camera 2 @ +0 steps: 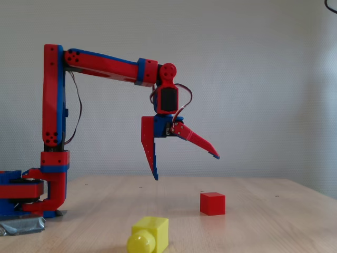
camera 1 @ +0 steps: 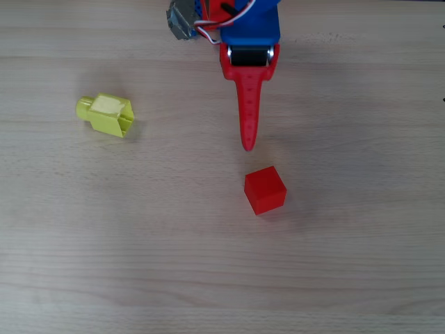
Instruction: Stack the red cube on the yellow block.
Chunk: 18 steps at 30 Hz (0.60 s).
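From my station I saw the claw (camera 2: 187, 167) hanging above the wooden table (camera 1: 361, 264), its two fingers spread wide apart — nothing between them. In the fixed view one finger pointed almost straight down, the other splayed out to the right. The red cube (camera 1: 265, 190) sat on the table just past the fingertip in the overhead view, below the claw and not touching it. The yellow block (camera 1: 106, 113) lay on its side well off to the claw's left in that view — apart from both, round stub pointing left.
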Motion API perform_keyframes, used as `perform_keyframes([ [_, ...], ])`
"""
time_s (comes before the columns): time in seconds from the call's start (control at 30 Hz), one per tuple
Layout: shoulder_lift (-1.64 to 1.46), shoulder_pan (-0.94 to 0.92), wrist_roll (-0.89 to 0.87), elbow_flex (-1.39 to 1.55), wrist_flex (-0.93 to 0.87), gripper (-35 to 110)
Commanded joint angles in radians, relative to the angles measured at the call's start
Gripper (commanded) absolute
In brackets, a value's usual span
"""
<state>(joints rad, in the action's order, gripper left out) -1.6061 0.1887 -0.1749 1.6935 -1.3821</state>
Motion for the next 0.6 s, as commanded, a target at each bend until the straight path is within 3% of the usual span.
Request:
perform_keyframes([
  [0.0, 0.002, 0.028, 0.008, -0.101, -0.020, 62],
  [0.57, 0.272, 0.002, 0.048, -0.262, 0.166, 62],
])
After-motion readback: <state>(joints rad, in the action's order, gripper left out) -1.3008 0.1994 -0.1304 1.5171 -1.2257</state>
